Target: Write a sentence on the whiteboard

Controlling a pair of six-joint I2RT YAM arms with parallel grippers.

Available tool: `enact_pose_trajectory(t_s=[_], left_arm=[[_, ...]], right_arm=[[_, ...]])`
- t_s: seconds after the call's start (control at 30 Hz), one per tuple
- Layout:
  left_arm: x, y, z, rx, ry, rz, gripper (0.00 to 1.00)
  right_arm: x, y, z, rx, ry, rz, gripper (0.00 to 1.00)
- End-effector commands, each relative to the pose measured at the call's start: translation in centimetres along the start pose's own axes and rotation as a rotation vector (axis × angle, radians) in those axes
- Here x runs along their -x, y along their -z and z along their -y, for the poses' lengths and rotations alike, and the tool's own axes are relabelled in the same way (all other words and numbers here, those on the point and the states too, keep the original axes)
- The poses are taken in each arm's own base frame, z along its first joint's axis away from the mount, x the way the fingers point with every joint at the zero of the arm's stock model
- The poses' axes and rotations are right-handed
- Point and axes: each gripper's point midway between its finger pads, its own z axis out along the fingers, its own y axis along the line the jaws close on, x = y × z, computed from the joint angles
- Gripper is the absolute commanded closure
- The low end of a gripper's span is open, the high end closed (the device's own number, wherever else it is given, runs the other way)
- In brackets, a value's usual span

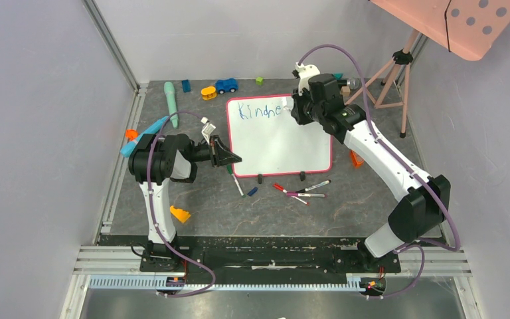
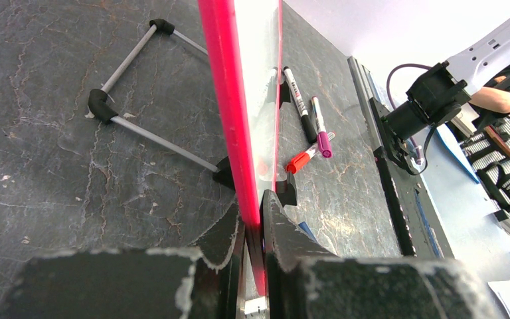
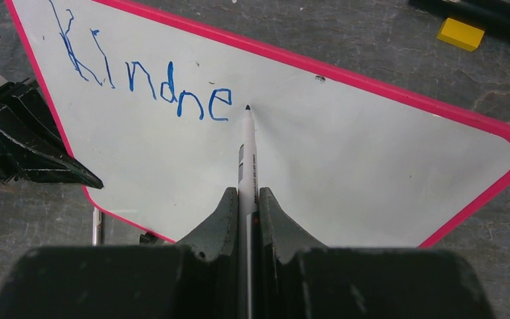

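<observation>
The whiteboard (image 1: 279,147) stands propped in the middle of the mat, its pink-red frame edge-on in the left wrist view (image 2: 229,100). Blue letters "Kindne" of the sentence (image 1: 260,110) run along its top left, clear in the right wrist view (image 3: 146,83). My left gripper (image 1: 234,158) is shut on the board's left frame edge (image 2: 255,219). My right gripper (image 1: 291,106) (image 3: 244,199) is shut on a white marker (image 3: 247,146). The marker's tip touches the whiteboard (image 3: 345,153) just right of the "e".
Several loose markers (image 1: 302,191) and a blue cap (image 1: 252,191) lie in front of the board. Toys lie along the back: a teal piece (image 1: 170,100), a yellow piece (image 1: 208,92), a blue car (image 1: 226,85). An orange wedge (image 1: 180,214) lies near left. A tripod (image 1: 388,73) holds a salmon dotted panel (image 1: 465,20).
</observation>
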Motion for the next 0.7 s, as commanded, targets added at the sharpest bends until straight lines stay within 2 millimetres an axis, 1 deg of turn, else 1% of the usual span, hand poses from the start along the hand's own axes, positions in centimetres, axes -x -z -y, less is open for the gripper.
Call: enact_pose_trajectory(t_s=[0.0,0.37,0.67], left_arm=[[-0.4,-0.1,-0.1,-0.04,-0.175,-0.013,0.98],[-0.4,-0.1,0.0,-0.042,-0.174,-0.014,0.98],[-0.4,0.0,0.0,-0.041,-0.175,-0.014,0.98]], right_arm=[[3.7,0.8,0.3,-0.011,-0.006,0.105,1.0],[3.3,0.0,0.8,-0.036,-0.003,0.094,1.0],[2.5,-0.8,-0.1,0.014,0.0,0.07,1.0]])
